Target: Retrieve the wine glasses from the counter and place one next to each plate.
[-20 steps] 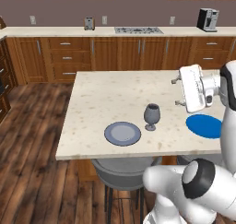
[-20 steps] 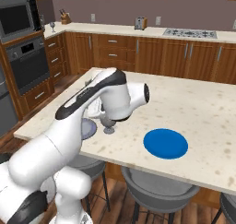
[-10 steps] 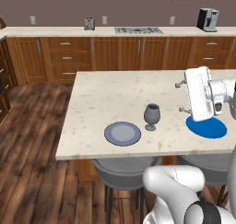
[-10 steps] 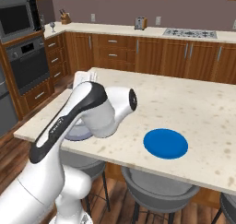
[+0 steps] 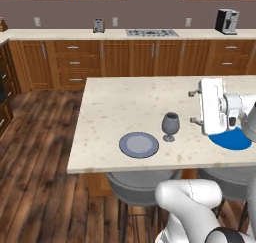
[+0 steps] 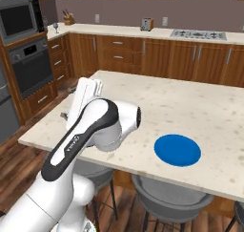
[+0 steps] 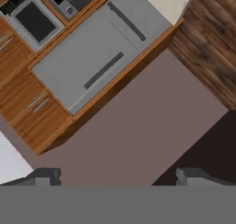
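With the dark grey stemmed wine glass (image 5: 170, 126) set beside the grey round plate (image 5: 139, 145), the empty gripper (image 5: 195, 107), fingers spread, must fetch the second glass for the bright blue plate (image 6: 177, 150).

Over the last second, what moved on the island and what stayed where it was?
The arm swung right, away from the dark wine glass, so the open gripper now hangs empty, clear of the blue plate. Nothing was picked up or let go. The glass remains upright beside the grey plate, and both plates kept their places.
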Controlling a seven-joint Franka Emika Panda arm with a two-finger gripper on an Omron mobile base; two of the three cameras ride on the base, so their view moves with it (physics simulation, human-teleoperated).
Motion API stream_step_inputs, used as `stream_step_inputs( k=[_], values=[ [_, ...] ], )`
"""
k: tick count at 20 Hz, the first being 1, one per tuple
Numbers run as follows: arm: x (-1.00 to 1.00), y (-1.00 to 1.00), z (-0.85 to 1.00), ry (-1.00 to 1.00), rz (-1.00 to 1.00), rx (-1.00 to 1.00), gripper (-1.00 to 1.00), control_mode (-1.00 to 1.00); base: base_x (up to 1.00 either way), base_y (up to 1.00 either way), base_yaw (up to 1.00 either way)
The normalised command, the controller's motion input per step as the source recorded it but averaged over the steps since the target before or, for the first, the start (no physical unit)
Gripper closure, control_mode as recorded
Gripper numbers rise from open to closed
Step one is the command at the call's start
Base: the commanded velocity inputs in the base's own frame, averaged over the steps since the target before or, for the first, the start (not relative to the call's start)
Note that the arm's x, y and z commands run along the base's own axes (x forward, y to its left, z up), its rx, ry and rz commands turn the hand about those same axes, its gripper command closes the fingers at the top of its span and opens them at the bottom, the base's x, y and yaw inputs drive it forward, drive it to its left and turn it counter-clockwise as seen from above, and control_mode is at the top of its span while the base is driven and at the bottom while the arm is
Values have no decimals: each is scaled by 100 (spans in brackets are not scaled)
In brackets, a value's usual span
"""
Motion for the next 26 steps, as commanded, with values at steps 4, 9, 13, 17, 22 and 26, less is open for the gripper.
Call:
stream_step_inputs(
  k=[4,9,13,17,22,26],
  values=[
    [0,0,0,0,0,0,-100,100,17,100,3],
    [0,0,0,0,0,0,-100,100,20,100,5],
    [0,0,0,0,0,0,-100,100,3,100,14],
    [0,0,0,0,0,0,-100,100,0,100,17],
    [0,0,0,0,0,0,-100,100,0,100,7],
    [0,0,0,0,0,0,-100,100,36,100,4]
  ],
)
